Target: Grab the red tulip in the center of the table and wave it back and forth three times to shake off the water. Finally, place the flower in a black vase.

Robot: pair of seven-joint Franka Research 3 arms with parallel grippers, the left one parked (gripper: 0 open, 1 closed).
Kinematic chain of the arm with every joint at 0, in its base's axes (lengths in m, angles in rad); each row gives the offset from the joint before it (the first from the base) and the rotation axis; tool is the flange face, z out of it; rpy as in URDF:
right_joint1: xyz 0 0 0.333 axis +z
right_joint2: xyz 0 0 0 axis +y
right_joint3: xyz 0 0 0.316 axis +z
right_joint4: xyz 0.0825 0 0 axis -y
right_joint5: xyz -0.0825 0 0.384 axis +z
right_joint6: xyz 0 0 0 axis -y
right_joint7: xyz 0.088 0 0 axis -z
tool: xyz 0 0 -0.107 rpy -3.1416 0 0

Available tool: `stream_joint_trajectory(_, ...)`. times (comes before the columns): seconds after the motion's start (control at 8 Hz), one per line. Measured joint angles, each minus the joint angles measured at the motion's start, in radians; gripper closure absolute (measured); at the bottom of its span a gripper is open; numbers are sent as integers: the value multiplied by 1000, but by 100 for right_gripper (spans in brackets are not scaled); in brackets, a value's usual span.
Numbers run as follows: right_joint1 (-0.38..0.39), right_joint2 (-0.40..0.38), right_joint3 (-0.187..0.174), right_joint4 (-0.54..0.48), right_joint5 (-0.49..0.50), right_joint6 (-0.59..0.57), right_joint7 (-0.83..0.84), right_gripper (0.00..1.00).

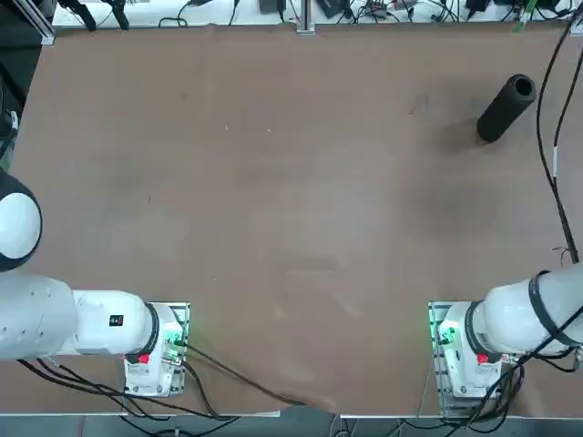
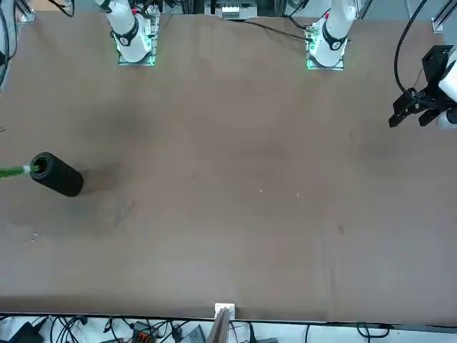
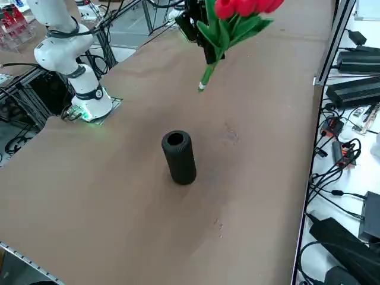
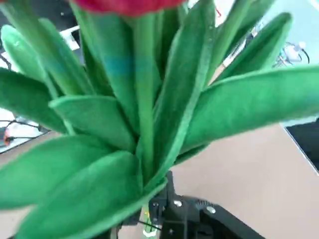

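The red tulip (image 3: 237,15) hangs in the air over the table (image 3: 119,202) in the right side view, red blooms uppermost, green leaves below them, and its stalk slants down to a pale tip (image 3: 202,88). My right gripper (image 3: 206,50) is shut on the stalk just under the leaves, mostly hidden behind them. The black vase (image 3: 179,157) stands upright on the table, below and nearer the camera than the tip, apart from it. The wrist view is filled with tulip leaves (image 4: 149,129) above the gripper (image 4: 172,214). In the front view the stalk's end (image 2: 13,171) shows beside the vase (image 2: 57,174). From overhead the vase (image 1: 506,107) and the stalk's green end show.
Cables and black boxes (image 3: 356,89) lie along the table's right edge. A black cable (image 1: 551,146) hangs over the table near the vase. The arm bases (image 1: 460,350) stand at the near edge.
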Motion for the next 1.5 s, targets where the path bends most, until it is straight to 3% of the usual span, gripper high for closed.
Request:
stream_joint_trajectory(0.38,-33,-19,1,-19,0,19,-43,89)
stream_joint_trajectory(0.5,-18,-24,18,-24,1,15,-43,89)
stream_joint_trajectory(0.75,87,-26,75,-24,1,0,20,89)
stream_joint_trajectory(1.0,261,-26,104,-25,-1,-44,157,89)
stream_joint_trajectory(1.25,372,-26,107,-26,-3,-70,265,89)
stream_joint_trajectory(1.5,374,-29,83,-26,-13,-118,286,89)
